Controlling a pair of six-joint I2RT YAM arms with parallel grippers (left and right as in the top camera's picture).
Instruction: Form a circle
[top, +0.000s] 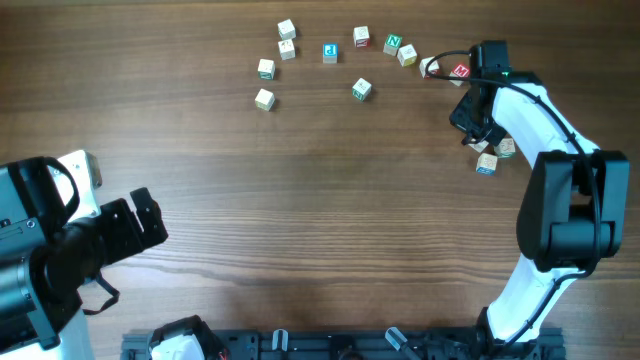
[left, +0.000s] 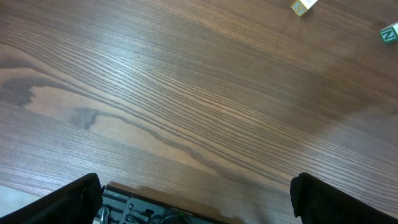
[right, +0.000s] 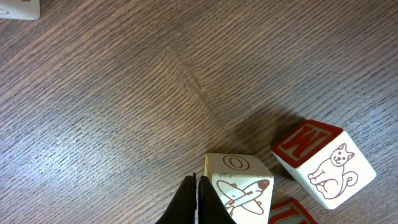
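Right fingers (right: 186, 204), pinched shut and empty, sit just beside the O cube (right: 239, 186), perhaps touching it, at the right end of the circle (top: 330, 52) across the counter (top: 320, 200). Left fingers (left: 339, 199) gape, well apart.

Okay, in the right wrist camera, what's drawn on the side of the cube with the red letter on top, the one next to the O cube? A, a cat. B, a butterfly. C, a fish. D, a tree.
A: the red-lettered cube, right of the O cube, shows a red outline of a sitting cat with pointed ears and a curled tail.
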